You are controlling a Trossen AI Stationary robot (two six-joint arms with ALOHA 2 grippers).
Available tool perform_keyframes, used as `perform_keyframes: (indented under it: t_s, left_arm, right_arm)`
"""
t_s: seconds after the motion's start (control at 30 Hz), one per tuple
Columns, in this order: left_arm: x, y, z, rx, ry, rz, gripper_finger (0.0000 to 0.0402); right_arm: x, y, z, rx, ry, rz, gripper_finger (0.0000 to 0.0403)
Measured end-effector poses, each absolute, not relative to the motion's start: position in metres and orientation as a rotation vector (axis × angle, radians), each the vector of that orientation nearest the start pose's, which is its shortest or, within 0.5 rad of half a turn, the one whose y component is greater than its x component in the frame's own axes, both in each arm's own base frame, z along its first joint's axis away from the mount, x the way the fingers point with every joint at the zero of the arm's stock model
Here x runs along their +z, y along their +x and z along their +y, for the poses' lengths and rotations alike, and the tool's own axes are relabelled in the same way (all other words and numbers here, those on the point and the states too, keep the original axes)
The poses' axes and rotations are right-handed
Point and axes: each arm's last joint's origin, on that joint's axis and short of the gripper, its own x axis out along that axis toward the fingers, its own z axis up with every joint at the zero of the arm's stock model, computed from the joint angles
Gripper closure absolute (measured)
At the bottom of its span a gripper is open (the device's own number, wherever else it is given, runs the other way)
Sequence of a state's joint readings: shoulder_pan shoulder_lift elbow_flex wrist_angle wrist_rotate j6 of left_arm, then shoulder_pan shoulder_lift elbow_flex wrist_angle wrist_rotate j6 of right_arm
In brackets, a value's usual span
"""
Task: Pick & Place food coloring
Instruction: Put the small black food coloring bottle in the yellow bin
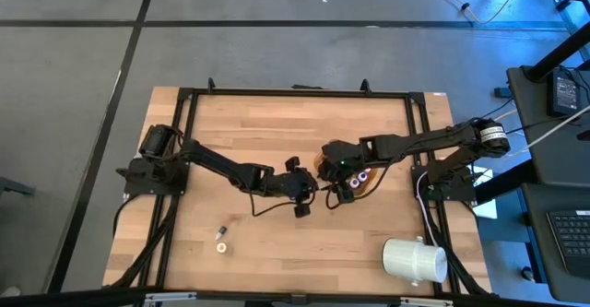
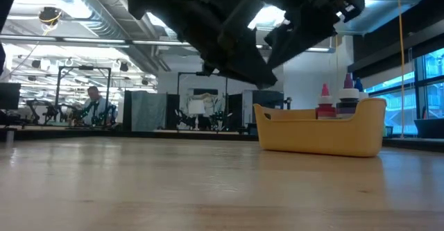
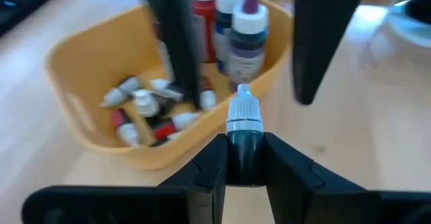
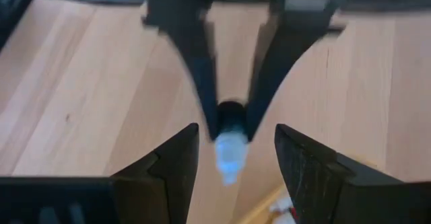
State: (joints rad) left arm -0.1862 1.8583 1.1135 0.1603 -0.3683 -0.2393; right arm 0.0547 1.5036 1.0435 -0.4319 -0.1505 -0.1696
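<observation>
One bottle in transit: dark food coloring bottle (image 3: pixel 244 133) with a pale cap, pinched between the fingers of the left gripper (image 1: pixel 300 189), cap pointing toward the bowl.
Left gripper position: near the middle of the bench, raised clear of the wood, just beside the yellow-orange bowl (image 2: pixel 320 132).
Right gripper (image 1: pixel 343 189): over the bowl, fingers spread with nothing between them; in its own wrist view, facing the other arm's held bottle (image 4: pixel 229 143).
Bowl contents: several small bottles (image 3: pixel 147 109) lying on the bottom, red and dark bodies with white caps; a few taller bottles (image 3: pixel 232 29) standing at the far wall.
Left on the bench: two small bottles (image 1: pixel 220 236) near the front edge, left of centre, well apart from the bowl.
White cylinder (image 1: pixel 415 259): on its side near the front right corner, not part of the job.
Step in hand, as judged: a pass of one bottle between arms, since both grippers meet at the rim.
Next move, as judged: right gripper closes on the bottle's cap end and takes it from the left gripper.
After that, likely: back to the front edge for the two remaining bottles.
</observation>
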Motion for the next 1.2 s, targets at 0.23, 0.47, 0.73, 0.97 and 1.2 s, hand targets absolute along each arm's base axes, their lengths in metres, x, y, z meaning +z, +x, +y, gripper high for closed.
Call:
perform_keyframes:
  t_s: [0.23,0.47,0.73,0.97,1.2]
  left_arm:
    - [0.204,0.384,-0.061,0.287,-0.010,0.475,0.0321]
    - [0.207,0.383,-0.061,0.270,-0.009,0.480,0.0324]
    - [0.203,0.379,-0.068,0.281,0.012,0.528,0.0325]
    - [0.205,0.380,-0.068,0.289,-0.007,0.506,0.0320]
    - [0.204,0.380,-0.068,0.285,0.000,0.510,0.0316]
  right_arm:
    - [0.235,0.306,0.022,0.269,-0.118,0.904,0.0207]
    - [0.237,0.309,0.022,0.265,-0.115,0.869,0.0207]
    - [0.238,0.309,0.021,0.215,-0.134,0.859,0.0209]
    - [0.239,0.310,0.021,0.214,-0.129,0.844,0.0263]
    - [0.239,0.310,0.022,0.242,-0.116,0.843,0.0339]
